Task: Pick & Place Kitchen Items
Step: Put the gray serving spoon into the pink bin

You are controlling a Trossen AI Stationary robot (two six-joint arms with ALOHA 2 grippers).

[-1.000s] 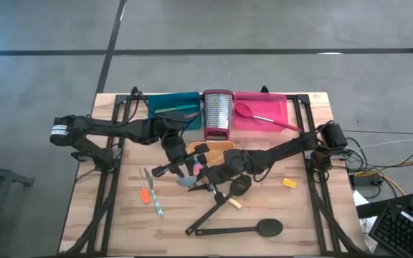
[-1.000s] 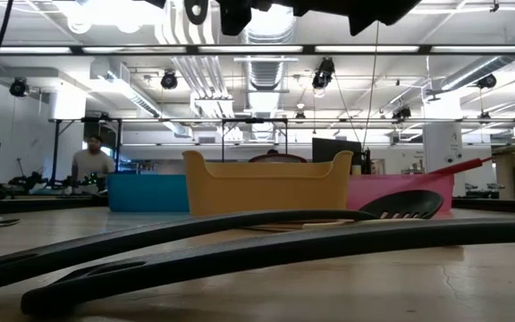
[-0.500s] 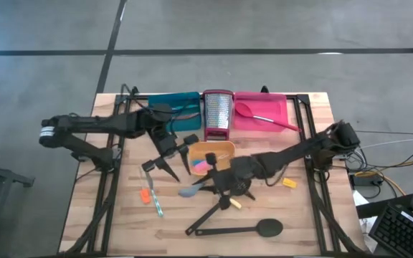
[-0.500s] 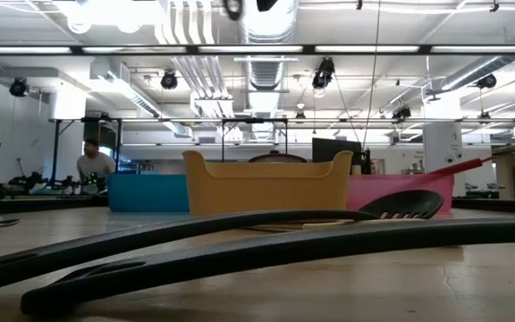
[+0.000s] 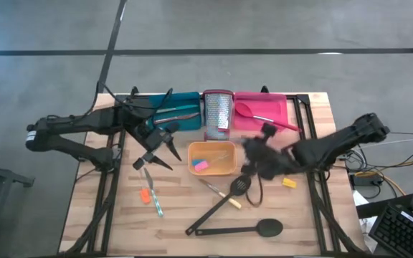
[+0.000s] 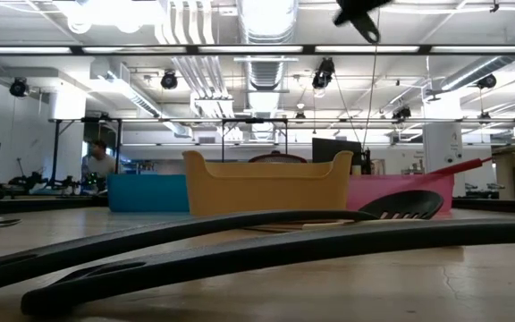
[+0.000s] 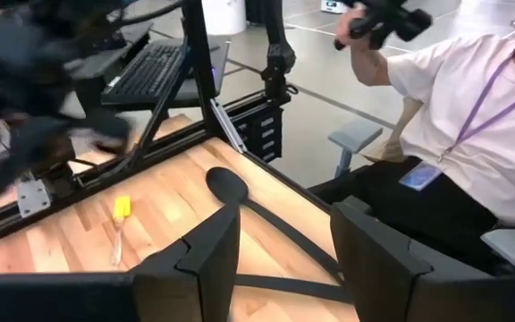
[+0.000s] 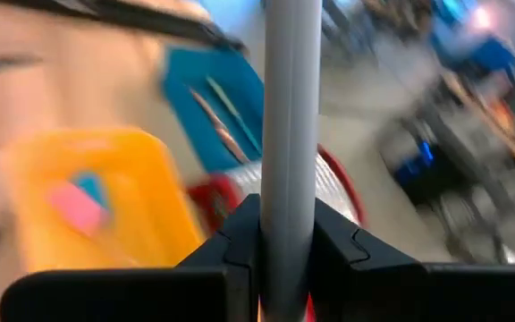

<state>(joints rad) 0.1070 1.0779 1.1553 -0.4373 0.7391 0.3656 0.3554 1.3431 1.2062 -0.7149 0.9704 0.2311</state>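
A grey spoon (image 8: 289,89) stands between the fingers of my right gripper (image 5: 258,154), which hovers blurred just right of the orange tray (image 5: 224,170). Pink and blue pieces (image 5: 201,164) lie in that tray. My left gripper (image 5: 158,150) hangs open left of the orange tray with nothing between its fingers (image 7: 213,259). A black slotted spatula (image 5: 221,204) and a long black spoon (image 5: 242,230) lie on the table near the front. A yellow piece (image 5: 289,183) lies at the right. An orange piece (image 5: 145,195) and a thin green tool (image 5: 157,206) lie at the left. My right gripper pinches the grey spoon's straight handle (image 8: 289,192) between its two fingers (image 8: 240,241). The handle sticks out well past the fingertips. The spoon is lifted clear of the table; its bowl end does not show.
At the far edge stand a teal tray (image 5: 156,102) with thin tools, a steel grater (image 5: 217,115) and a pink tray (image 5: 274,107) holding a pink spoon. A seated person (image 7: 454,134) shows beyond the table in the left wrist view.
My right gripper has risen and swung toward the table's right edge, tipping from pointing down toward level, and has carried the grey spoon along. My left gripper has drawn back from over the orange tray toward the left and far side.
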